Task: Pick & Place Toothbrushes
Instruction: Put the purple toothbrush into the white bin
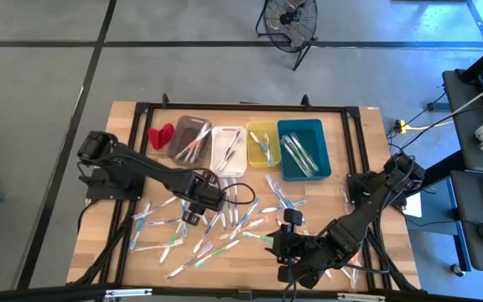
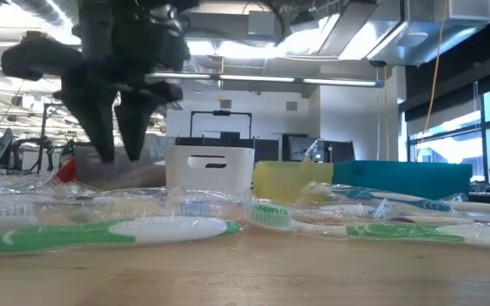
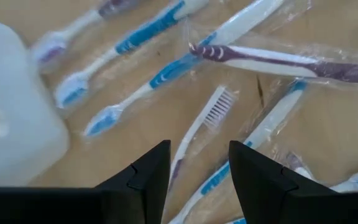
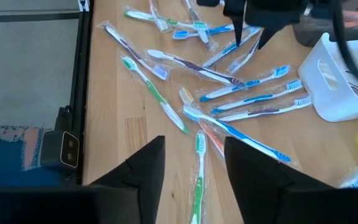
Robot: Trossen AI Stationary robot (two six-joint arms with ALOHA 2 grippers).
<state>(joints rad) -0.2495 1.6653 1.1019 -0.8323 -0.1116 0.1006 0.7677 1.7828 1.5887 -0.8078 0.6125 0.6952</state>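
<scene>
Pale wood tabletop (image 1: 367,151) with dozens of thin plastic toothbrushes (image 1: 216,231) in clear crinkly wrappers scattered over its near half, mostly white handles with blue, green, purple or pink accents, lying crossed and overlapping every which way. Closest to the near edge, over toward the right corner, the right gripper (image 1: 282,237) sits high with its two dark fingers parted and nothing between them; from its own camera a green-and-white wrapped brush (image 4: 197,171) lies just ahead of the tips. Further in, near the middle, the left gripper (image 1: 193,210) hangs over the pile, jaws open and empty too, with a bare-looking white brush (image 3: 197,124) lined up right in the gap and blue-handled ones on both sides. Along the far edge sit four rectangular plastic bins in a row, grey (image 1: 189,138), white (image 1: 228,149), yellow (image 1: 263,143) and teal (image 1: 303,148), each already holding a few brushes, plus a small red object (image 1: 161,134) at the grey bin's end. What I'd worry about: the brushes are so tangled that closing on one probably pinches a neighbour's wrapper and drags two up, or the slick film lets the thing slide out halfway to a bin. The white bin is also just beside the left gripper, so a sloppy lift could nudge it.
</scene>
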